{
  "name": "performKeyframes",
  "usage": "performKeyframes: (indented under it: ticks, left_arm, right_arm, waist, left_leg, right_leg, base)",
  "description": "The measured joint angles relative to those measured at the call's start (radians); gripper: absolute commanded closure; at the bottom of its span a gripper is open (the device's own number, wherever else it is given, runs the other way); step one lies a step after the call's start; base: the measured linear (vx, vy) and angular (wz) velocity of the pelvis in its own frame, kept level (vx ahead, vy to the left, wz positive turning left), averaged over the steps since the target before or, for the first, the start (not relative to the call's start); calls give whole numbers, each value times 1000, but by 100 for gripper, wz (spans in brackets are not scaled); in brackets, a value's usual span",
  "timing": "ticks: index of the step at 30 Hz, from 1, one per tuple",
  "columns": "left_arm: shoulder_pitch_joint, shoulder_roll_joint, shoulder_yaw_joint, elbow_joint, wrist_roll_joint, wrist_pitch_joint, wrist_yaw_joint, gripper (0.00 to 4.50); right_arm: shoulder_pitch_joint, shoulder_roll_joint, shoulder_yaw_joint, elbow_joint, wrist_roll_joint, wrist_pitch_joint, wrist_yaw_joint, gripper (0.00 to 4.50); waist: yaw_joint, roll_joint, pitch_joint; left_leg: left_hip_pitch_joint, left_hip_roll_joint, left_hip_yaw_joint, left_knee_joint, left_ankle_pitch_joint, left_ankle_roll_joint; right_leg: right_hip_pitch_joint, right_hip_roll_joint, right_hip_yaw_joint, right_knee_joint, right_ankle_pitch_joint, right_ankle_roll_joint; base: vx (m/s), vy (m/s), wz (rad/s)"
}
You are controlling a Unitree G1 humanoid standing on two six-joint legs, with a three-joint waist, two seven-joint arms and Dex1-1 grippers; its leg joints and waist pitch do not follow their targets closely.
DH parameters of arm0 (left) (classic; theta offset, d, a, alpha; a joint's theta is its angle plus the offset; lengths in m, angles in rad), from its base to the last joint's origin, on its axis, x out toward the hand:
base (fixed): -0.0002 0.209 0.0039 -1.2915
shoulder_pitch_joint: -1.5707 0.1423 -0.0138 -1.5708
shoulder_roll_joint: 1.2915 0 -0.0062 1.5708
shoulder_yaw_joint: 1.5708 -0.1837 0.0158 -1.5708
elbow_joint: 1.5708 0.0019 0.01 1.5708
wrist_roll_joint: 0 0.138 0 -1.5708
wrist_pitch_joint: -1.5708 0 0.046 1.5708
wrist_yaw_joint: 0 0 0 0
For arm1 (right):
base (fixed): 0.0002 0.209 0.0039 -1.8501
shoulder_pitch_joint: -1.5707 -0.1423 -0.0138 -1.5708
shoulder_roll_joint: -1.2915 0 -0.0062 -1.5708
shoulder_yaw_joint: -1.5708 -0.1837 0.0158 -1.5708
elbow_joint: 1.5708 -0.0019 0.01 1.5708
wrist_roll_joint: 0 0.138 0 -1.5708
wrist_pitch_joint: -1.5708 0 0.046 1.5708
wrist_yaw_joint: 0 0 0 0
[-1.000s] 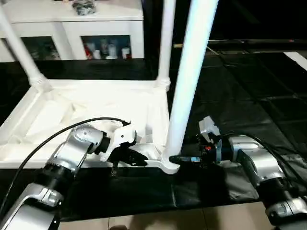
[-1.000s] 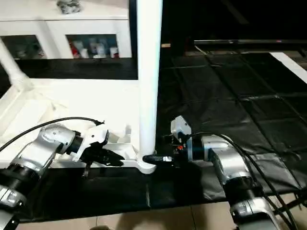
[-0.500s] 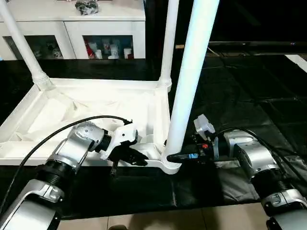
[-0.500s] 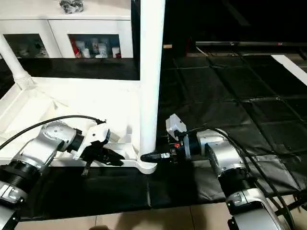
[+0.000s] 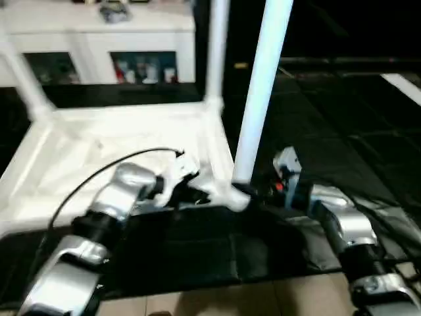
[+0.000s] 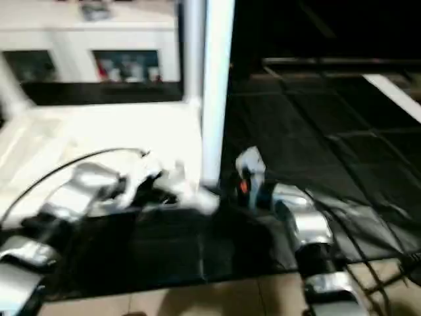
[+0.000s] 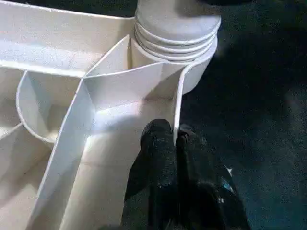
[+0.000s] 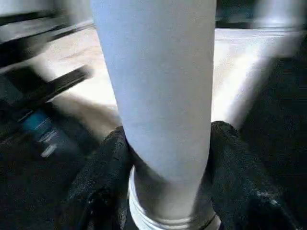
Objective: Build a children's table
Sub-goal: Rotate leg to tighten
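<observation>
The children's table lies upside down on a black mat, its white ribbed top [image 5: 99,138] facing up. Three white legs stand in its corners. At the near right corner rises the closest leg [image 5: 260,99]. My left gripper [image 5: 197,194] is shut on the top's thin rim wall [image 7: 177,96] just beside that corner's socket [image 7: 175,28]. From the right, my right gripper [image 5: 253,191] hugs this leg's base [image 8: 158,96], with a black finger [image 8: 103,167] pressed against each side of it.
Two more legs stand at the far right corner [image 5: 216,52] and the far left corner [image 5: 20,72]. A white glass-door cabinet [image 5: 99,39] stands behind the table. The black mat [image 5: 342,131] stretches to the right, and pale floor [image 5: 217,303] runs along the near edge.
The head camera has shifted, so the whole picture moved. My right gripper's fingers have drawn in against the near leg's base. The left gripper keeps its hold on the rim.
</observation>
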Motion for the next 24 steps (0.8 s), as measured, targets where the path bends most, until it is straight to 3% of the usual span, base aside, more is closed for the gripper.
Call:
performKeyframes:
  ticks: [3, 6, 9, 15, 24]
  left_arm:
    - [-8, -41, 23, 1, 0, 41, 89, 450]
    - [-36, -106, 59, 34, 14, 69, 230, 450]
    - [-36, -123, 66, 37, 14, 69, 251, 450]
    - [-35, -98, 57, 37, 9, 50, 208, 450]
    - [7, 13, 18, 18, 6, -100, 33, 450]
  right_arm:
    - [-37, 40, -11, 24, -23, 14, -128, 253]
    - [-129, 112, -49, 127, -53, 7, -317, 253]
    - [-138, 120, -52, 144, -51, -5, -347, 181]
    - [-76, 128, -59, 96, -46, -28, -304, 134]
    - [0, -23, 8, 59, -28, -76, -8, 53]
  waist:
    - [-11, 0, 0]
    - [-18, 1, 0]
    - [-16, 1, 0]
    - [-13, 2, 1]
    - [-3, 3, 2]
  left_leg:
    - [0, 0, 0, -2, 0, 0]
    - [0, 0, 0, -2, 0, -1]
    - [0, 0, 0, -2, 0, 1]
    - [0, 0, 0, -5, 0, 1]
    - [-1, 0, -1, -5, 0, 1]
  right_leg:
    - [-1, 0, 0, -1, -1, 0]
    - [-3, 1, 0, -1, 0, -2]
    - [-3, 1, 0, -1, 2, -6]
    - [-4, 1, -1, -1, -1, -6]
    - [-4, 0, -1, -1, -1, -6]
  base:
    - [0, 0, 0]
    - [0, 0, 0]
    - [0, 0, 0]
    - [0, 0, 0]
    - [0, 0, 0]
